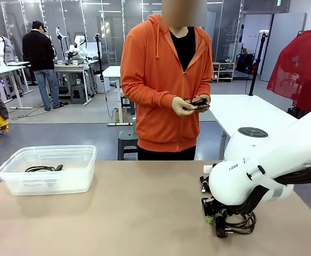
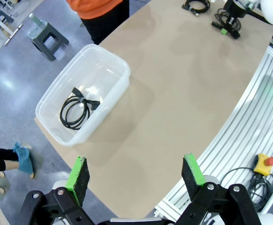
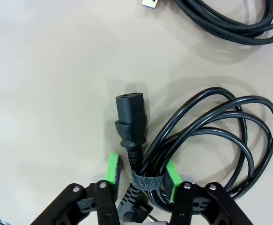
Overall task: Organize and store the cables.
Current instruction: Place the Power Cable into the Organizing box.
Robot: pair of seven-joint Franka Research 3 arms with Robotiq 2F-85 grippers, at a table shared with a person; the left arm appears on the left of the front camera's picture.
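The right gripper [image 3: 141, 164] straddles the strap [image 3: 145, 180] binding a power cord [image 3: 171, 136], pads narrowed; whether they pinch it I cannot tell. The cord looks light and floppy, so that strap is the best hold. A second coil [image 3: 225, 29] lies beyond the fingertips. The left gripper [image 2: 135, 164] hangs wide open high and off to the side of the bin, which holds a third coil [image 2: 82, 100]. That makes three cables and one bin.

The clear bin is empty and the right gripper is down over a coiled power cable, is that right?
No, the bin isn't empty: the left wrist view shows one coiled black cable in it. The right gripper is down over a coiled power cable.
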